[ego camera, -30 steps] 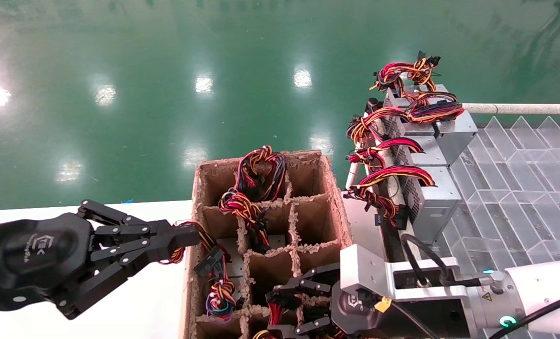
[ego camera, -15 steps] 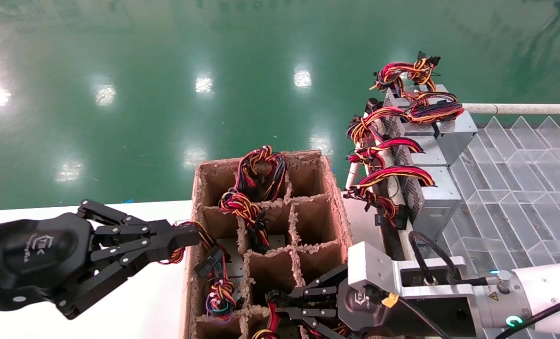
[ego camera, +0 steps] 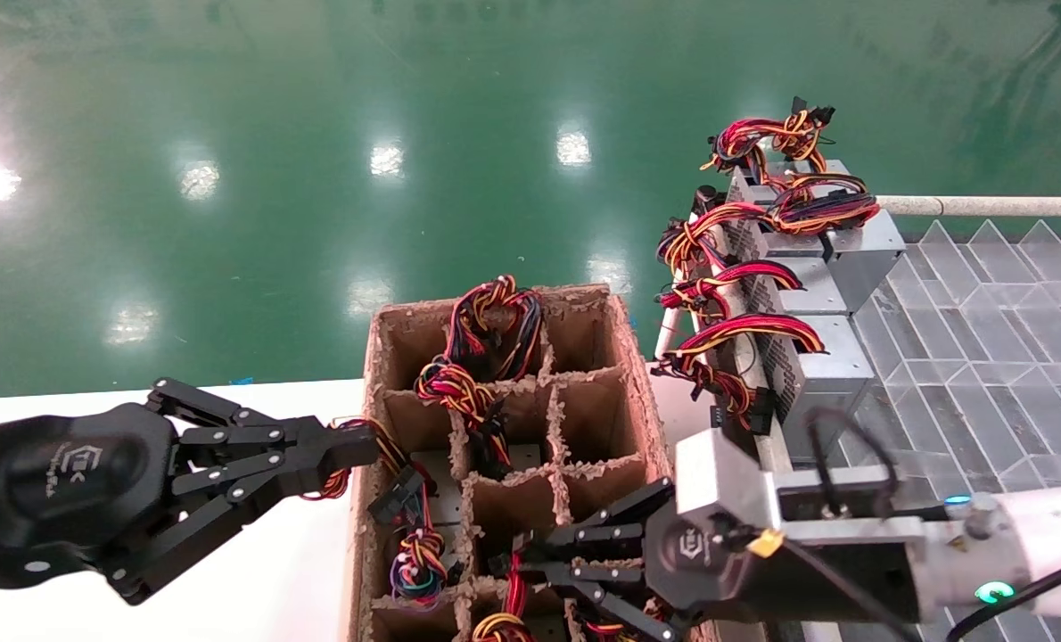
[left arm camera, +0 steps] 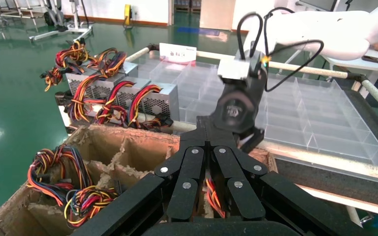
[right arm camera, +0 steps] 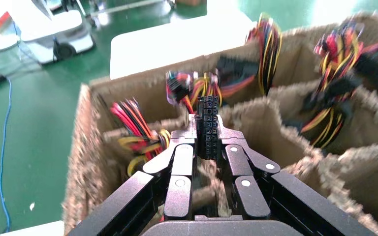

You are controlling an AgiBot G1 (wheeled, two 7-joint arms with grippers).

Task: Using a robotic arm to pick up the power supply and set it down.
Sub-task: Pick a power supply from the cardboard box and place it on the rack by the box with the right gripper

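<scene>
Your right gripper (ego camera: 517,564) is reaching over the near end of the cardboard divider carton (ego camera: 635,374), and its fingers (right arm camera: 195,135) are pinching a black connector (right arm camera: 208,125) on the wire bundle of a power supply (ego camera: 508,615) sitting down in a near compartment (the metal box itself is hidden by wires and dividers). Your left gripper (ego camera: 361,448) is sitting at the carton's left wall with its fingers shut on nothing, above a few red and yellow wires (ego camera: 386,450). Several more silver supplies (ego camera: 816,294) are lying in a row on the clear tray (ego camera: 985,330) to the carton's right.
</scene>
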